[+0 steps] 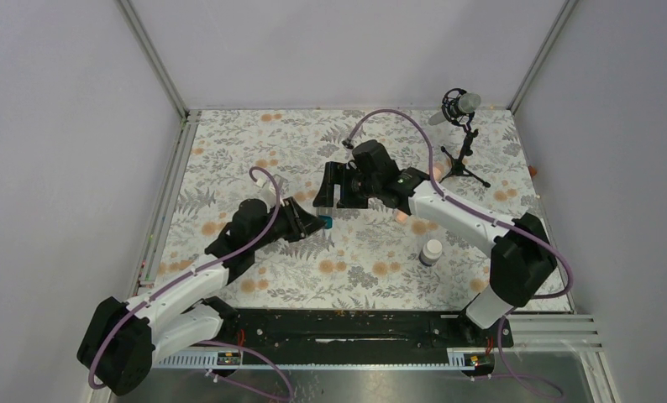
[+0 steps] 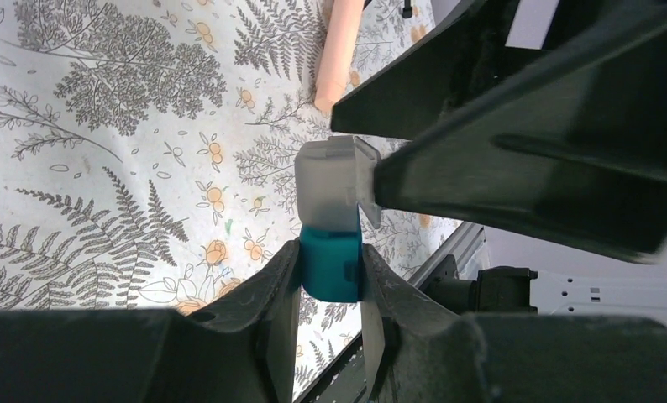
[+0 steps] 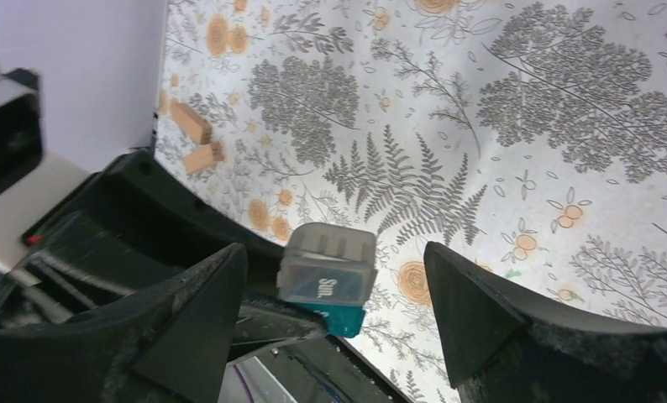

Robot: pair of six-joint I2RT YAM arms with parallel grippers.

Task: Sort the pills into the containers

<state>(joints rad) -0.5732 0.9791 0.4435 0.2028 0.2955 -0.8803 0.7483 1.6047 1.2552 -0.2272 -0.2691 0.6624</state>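
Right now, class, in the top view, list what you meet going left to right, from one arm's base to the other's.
left arm's base → teal box → white bottle → microphone on its tripod → right arm's base

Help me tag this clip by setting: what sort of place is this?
Probably a robot test booth in a lab: two robot arms bolted along a table, plain white walls in a metal frame, and a microphone on a tripod.
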